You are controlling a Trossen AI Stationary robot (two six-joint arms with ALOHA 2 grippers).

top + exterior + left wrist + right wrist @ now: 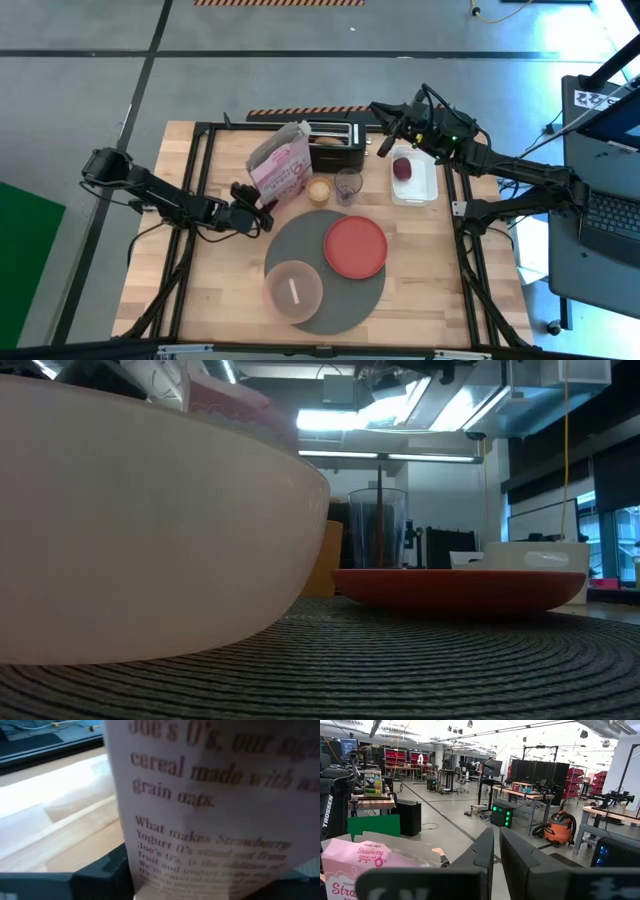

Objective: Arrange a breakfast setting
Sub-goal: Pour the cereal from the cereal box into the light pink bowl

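A dark-grey round mat (pixel 335 300) lies at the table's near middle. On it rest a red plate (pixel 355 247) and a pale bowl (pixel 294 290), the bowl close up in the low view (pixel 140 530). A pink cereal box (pixel 282 165) stands tilted beyond the mat, with my left gripper (pixel 252 214) part open around its near lower part. A bagel half (pixel 328 141) sits in the toaster (pixel 335 130). A dark-red fruit (pixel 402 168) lies on a white tray (pixel 425 185). My right gripper (pixel 386 142) is shut and empty, high beside the toaster's right end. My left gripper has the cereal box's narrow side panel (pixel 200 860) facing its camera. One finger (pixel 100 870) shows against the box's wide face and the other at the opposite side. It comes slanting down from the table's left. Whether the box's base is on the table is hidden.
A small cup of tan cereal (pixel 318 192) and a clear glass (pixel 348 185) stand between the box and the mat. A thin upright stem (pixel 380 510) shows in the glass. The table's left and near-right parts are bare wood.
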